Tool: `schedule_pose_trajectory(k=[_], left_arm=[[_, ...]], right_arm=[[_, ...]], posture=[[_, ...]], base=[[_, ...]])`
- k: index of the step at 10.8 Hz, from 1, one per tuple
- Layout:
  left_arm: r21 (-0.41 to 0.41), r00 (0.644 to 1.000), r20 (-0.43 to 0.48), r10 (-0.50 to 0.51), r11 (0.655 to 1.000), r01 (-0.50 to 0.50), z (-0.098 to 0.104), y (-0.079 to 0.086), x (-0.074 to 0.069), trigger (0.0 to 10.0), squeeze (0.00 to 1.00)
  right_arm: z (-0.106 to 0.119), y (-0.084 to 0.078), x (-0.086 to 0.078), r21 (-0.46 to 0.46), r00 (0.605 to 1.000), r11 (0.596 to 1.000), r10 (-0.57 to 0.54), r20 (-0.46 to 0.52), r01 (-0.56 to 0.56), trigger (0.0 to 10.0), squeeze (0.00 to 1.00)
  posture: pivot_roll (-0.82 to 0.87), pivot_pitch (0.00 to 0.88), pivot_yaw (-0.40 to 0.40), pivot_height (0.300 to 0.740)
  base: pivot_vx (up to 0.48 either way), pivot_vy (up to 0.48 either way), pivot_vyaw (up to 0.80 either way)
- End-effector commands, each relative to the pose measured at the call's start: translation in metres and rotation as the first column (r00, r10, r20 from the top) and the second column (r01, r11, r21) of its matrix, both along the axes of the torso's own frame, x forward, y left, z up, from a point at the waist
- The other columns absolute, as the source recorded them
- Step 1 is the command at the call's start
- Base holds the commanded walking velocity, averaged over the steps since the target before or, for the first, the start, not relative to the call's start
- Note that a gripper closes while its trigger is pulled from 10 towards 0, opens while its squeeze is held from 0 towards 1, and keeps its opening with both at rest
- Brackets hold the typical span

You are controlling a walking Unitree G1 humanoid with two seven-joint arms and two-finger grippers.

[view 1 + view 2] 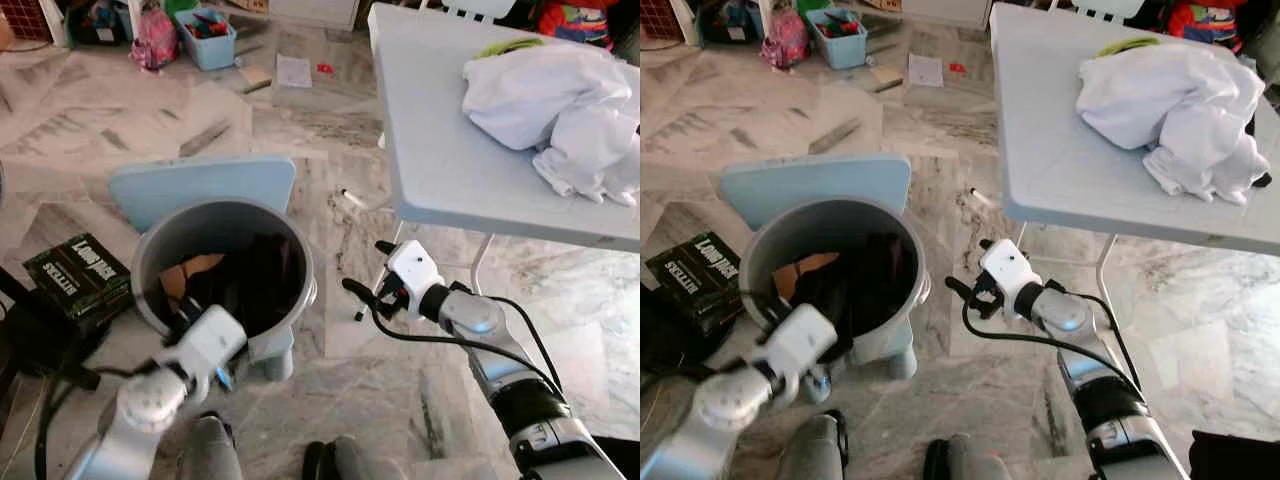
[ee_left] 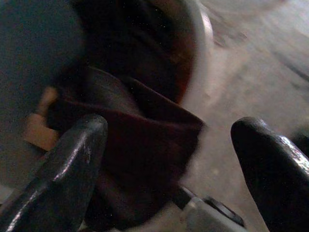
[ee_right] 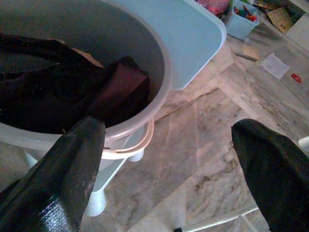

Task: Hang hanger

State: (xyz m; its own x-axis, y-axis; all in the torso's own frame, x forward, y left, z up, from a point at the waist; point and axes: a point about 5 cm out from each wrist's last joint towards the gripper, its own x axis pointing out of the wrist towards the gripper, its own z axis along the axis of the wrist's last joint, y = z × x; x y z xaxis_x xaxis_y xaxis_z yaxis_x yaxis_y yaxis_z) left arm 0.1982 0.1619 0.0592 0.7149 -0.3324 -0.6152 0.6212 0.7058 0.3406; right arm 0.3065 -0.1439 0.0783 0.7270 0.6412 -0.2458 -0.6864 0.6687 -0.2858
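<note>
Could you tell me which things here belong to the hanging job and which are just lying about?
Job: bucket holding dark clothes; white laundry on the table; left pincer; right pincer.
Lying about: black box; blue bin; paper.

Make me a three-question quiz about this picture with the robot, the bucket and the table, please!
1. Where is the white cloth pile?
A. In the bucket
B. On the table
C. On the floor

2. What colour is the chair back behind the bucket?
A. Light blue
B. Red
C. Yellow

3. How are the right gripper's fingers?
A. Shut on a cloth
B. Shut on nothing
C. Open

Answers:
1 B: the white cloth pile lies on the table.
2 A: the chair back behind the grey bucket is light blue.
3 C: the right gripper has floor showing between its spread fingers in the right wrist view. The left gripper is open too, at the bucket's rim above dark clothes.
</note>
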Motion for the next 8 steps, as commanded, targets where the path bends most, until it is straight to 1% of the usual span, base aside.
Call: schedule_pose_trajectory(k=[1,3,4,6,7,8], left_arm=[[0.012,0.998,-0.016,-0.065,0.998,0.065,-0.001,-0.007,-0.004,10.0,0.0],[0.034,0.993,-0.042,-0.109,0.993,0.111,-0.003,-0.01,-0.002,10.0,0.0],[0.035,0.992,-0.053,-0.116,0.992,0.118,-0.005,-0.012,0.0,10.0,0.0],[0.043,0.992,-0.079,-0.094,0.994,0.098,-0.009,-0.011,0.002,10.0,0.0],[0.038,0.993,-0.089,-0.08,0.996,0.083,-0.01,-0.01,0.003,10.0,0.0],[0.013,0.995,-0.094,-0.03,0.999,0.031,-0.013,-0.008,0.004,10.0,0.0]], right_arm=[[-0.003,-0.005,0.001,-0.009,0.999,1.0,-0.026,-0.02,0.025,10.0,1.0],[-0.002,-0.004,0.003,-0.014,1.0,1.0,-0.024,-0.018,0.023,10.0,1.0],[-0.002,-0.004,0.004,-0.015,1.0,1.0,-0.025,-0.017,0.024,10.0,1.0],[-0.002,-0.005,0.002,-0.017,0.999,0.999,-0.029,-0.018,0.028,10.0,1.0],[-0.005,-0.006,-0.001,-0.021,0.999,1.0,-0.015,-0.04,0.015,10.0,1.0],[-0.009,-0.006,-0.009,-0.024,0.995,0.999,0.045,-0.09,-0.047,10.0,1.0]], posture=[[0.04,0.14,-0.146,0.74],[0.04,0.14,-0.147,0.74],[0.03,0.14,-0.145,0.74],[0.02,0.142,-0.139,0.74],[0.02,0.142,-0.139,0.74],[0.02,0.144,-0.138,0.74]], base=[[0.0,0.0,0.0],[0.0,0.0,0.0],[0.0,0.0,0.0],[0.0,0.0,0.0],[0.0,0.0,0.0],[0.0,0.0,0.0]])
